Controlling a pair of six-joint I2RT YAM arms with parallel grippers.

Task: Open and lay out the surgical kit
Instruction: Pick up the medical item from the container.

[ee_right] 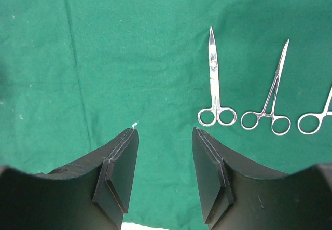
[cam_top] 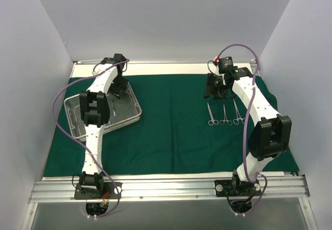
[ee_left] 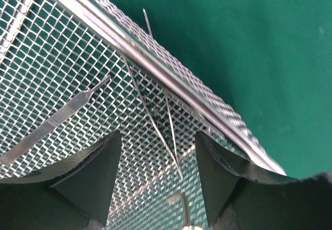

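The dark green cloth [cam_top: 171, 131] lies spread flat over the table. The silver wire-mesh tray [cam_top: 129, 120] sits on its left part. My left gripper [cam_top: 118, 89] is open over the tray's far side. In the left wrist view my left gripper [ee_left: 158, 160] straddles slim tweezers [ee_left: 155, 121] lying on the mesh, and a flat steel instrument [ee_left: 57, 118] lies to the left. A pair of scissors and two ring-handled clamps [cam_top: 224, 115] lie side by side on the cloth at right. My right gripper [cam_top: 217, 87] is open and empty just beyond them. In the right wrist view my right gripper [ee_right: 165, 162] hovers over bare cloth, left of the scissors and clamps [ee_right: 215, 90].
White walls close in the left, back and right sides. The cloth hangs a little past the table at the right edge [cam_top: 282, 157]. A metal rail [cam_top: 171, 188] carries both arm bases at the near edge. The tray rim [ee_left: 171, 79] runs diagonally through the left wrist view.
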